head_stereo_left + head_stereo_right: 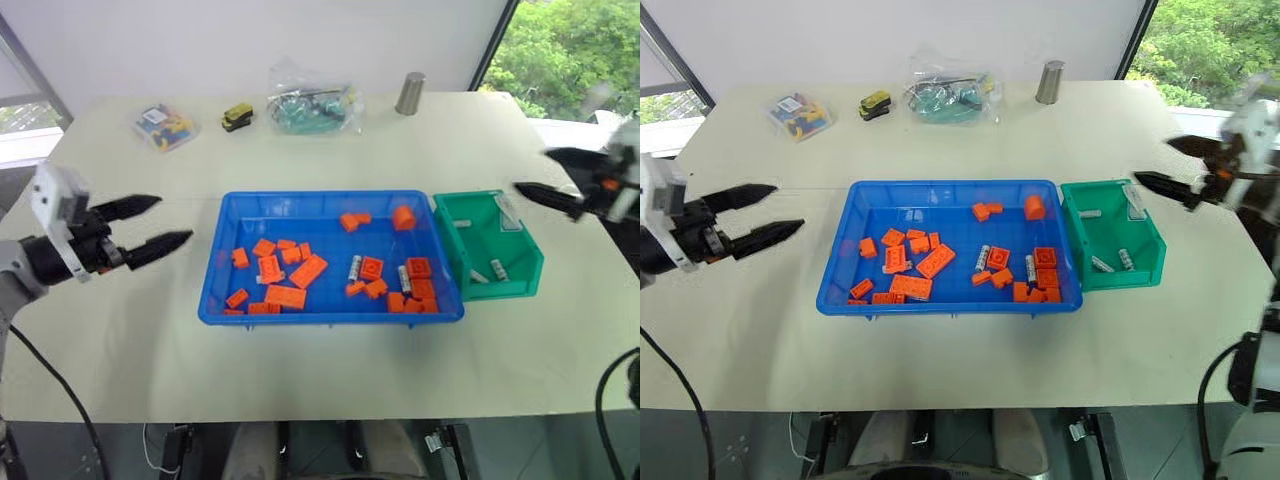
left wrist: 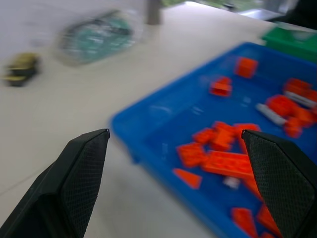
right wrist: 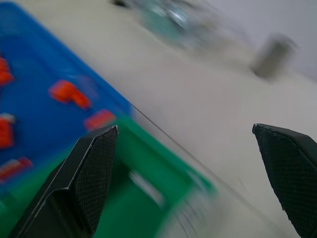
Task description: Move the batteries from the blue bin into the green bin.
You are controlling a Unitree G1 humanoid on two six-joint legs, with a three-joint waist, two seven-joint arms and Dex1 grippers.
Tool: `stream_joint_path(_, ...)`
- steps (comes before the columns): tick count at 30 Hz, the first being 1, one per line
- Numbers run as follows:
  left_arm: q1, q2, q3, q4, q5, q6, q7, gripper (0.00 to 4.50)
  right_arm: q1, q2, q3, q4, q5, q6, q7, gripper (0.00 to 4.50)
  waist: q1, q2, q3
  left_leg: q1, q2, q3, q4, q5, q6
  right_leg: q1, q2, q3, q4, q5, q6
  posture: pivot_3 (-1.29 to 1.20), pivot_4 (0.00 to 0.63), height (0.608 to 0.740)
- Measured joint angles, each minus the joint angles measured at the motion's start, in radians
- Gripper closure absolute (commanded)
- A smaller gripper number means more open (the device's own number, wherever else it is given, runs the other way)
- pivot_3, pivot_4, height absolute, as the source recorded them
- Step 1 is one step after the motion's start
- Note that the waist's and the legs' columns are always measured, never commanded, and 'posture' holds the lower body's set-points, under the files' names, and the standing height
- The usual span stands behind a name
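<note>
The blue bin [image 1: 215, 300] sits mid-table and holds several orange bricks plus two batteries [image 1: 354, 267] [image 1: 404, 278] in its right half. Against its right end stands the green bin [image 1: 522, 280], with several batteries [image 1: 498, 268] lying inside. My left gripper [image 1: 172, 220] hovers left of the blue bin, open and empty, pointing toward it. On the far side of the green bin my right gripper [image 1: 535, 170] hangs in the air just right of it, open with nothing between its fingers. The left wrist view shows a battery [image 2: 270, 114] among the bricks.
Along the table's far edge stand a grey metal cup [image 1: 410, 93], a clear bag of green parts [image 1: 312, 105], a small yellow toy vehicle [image 1: 237, 116] and a packet of coloured pieces [image 1: 165, 127]. Bare tabletop surrounds both bins.
</note>
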Motion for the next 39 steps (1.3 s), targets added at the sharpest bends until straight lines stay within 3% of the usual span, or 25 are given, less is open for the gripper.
stream_joint_path(5, 0.049, 0.040, -0.003, -0.033, -0.014, 0.010, -0.061, 0.00, -0.014, 0.188, 0.189, -0.325, -0.014, 0.047, -0.046, 0.01, 0.007, 0.000, 0.000, -0.002, 0.001, 0.000, 0.001, 0.000, 0.000, -0.002, 0.001, 0.000, 0.001, 0.000, 0.000, 0.00, 0.150, 0.739)
stream_joint_path(10, 0.085, 0.049, -0.008, -0.031, 0.009, -0.007, -0.087, 0.00, -0.054, 0.326, 0.351, -0.359, -0.115, -0.033, -0.087, 0.01, 0.017, -0.001, 0.000, -0.004, -0.002, -0.001, 0.002, 0.000, 0.000, -0.003, -0.003, -0.002, 0.000, 0.000, 0.000, 0.00, 0.150, 0.739)
stream_joint_path(18, 0.082, 0.029, -0.065, -0.050, 0.046, -0.033, -0.066, 0.00, -0.058, 0.485, 0.518, -0.180, -0.296, -0.291, -0.146, 0.01, 0.007, -0.002, 0.000, -0.004, -0.002, -0.001, 0.002, 0.000, 0.000, -0.004, -0.002, -0.002, 0.001, 0.000, 0.000, 0.00, 0.150, 0.739)
stream_joint_path(24, 0.062, 0.014, -0.097, -0.061, 0.053, -0.033, -0.039, 0.00, -0.056, 0.544, 0.602, -0.064, -0.383, -0.473, -0.161, 0.01, 0.006, -0.002, 0.000, -0.004, -0.001, -0.001, 0.002, 0.000, 0.000, -0.004, -0.001, -0.002, 0.001, 0.000, 0.000, 0.00, 0.150, 0.739)
stream_joint_path(36, 0.062, 0.014, -0.097, -0.070, 0.051, -0.032, -0.032, 0.00, -0.081, 0.656, 0.623, 0.101, -0.479, -0.612, -0.246, 0.01, 0.006, -0.002, 0.000, -0.004, -0.001, -0.001, 0.002, 0.000, 0.000, -0.004, -0.001, -0.002, 0.001, 0.000, 0.000, 0.00, 0.150, 0.739)
stream_joint_path(39, 0.062, 0.014, -0.097, -0.071, 0.048, -0.031, -0.029, 0.00, -0.094, 0.671, 0.622, 0.135, -0.485, -0.621, -0.264, 1.26, 0.006, -0.002, 0.000, -0.004, -0.001, -0.001, 0.002, 0.000, 0.000, -0.004, -0.001, -0.002, 0.001, 0.000, 0.000, 0.00, 0.150, 0.739)
